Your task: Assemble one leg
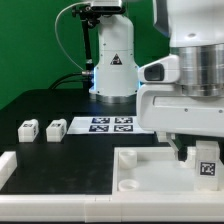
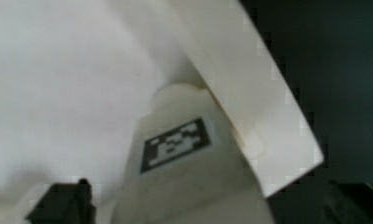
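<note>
One leg (image 1: 207,166), a small white block with a black-and-white tag, stands upright at a corner of the large white tray-like piece (image 1: 150,170) on the exterior view's right. My gripper (image 1: 200,150) hangs right over it. In the wrist view that leg (image 2: 178,140) rises between my dark fingertips (image 2: 58,205), with a gap on each side, so the gripper (image 2: 204,205) is open around the leg and not gripping it. Two more legs (image 1: 28,127) (image 1: 54,127) lie loose on the dark table at the exterior view's left.
The marker board (image 1: 110,124) lies flat behind the tray-like piece, in front of the arm's base (image 1: 112,70). A white block-shaped part (image 1: 6,166) sits at the exterior view's left edge. The tray-like piece's raised rim (image 2: 254,90) runs beside the leg.
</note>
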{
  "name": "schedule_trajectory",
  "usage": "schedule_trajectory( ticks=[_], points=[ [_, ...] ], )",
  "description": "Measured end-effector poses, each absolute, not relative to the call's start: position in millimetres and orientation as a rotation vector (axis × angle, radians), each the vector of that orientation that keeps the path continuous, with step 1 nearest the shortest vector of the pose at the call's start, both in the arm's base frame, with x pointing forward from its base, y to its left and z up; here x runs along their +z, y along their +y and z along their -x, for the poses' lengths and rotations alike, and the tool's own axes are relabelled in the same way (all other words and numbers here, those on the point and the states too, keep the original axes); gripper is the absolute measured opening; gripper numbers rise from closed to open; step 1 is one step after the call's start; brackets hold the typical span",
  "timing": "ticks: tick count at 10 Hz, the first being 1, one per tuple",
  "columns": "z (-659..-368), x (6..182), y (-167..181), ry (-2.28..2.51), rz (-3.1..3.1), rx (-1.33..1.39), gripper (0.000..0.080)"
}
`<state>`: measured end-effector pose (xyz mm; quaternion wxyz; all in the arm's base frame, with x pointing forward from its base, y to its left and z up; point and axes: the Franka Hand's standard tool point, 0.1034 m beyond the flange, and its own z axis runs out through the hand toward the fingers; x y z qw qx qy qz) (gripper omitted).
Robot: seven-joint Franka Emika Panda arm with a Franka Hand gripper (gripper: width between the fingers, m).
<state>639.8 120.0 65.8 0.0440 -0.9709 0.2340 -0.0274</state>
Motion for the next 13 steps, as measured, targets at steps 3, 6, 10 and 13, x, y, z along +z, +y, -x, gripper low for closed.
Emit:
schedule_trajectory(
  ticks=[3, 6, 10, 13],
  points=[
    [-639.4, 68.0, 129.2, 0.415, 3.057, -0.086, 0.0648],
    [-638.9, 67.1, 123.2, 0.787, 2.981, -0.071, 0.0417],
    [-639.9, 67.5, 119.1, 1.425, 2.710, -0.038, 0.0296],
    [-640.3, 65.5, 118.0, 2.103, 2.167, 0.042, 0.0296]
  ],
)
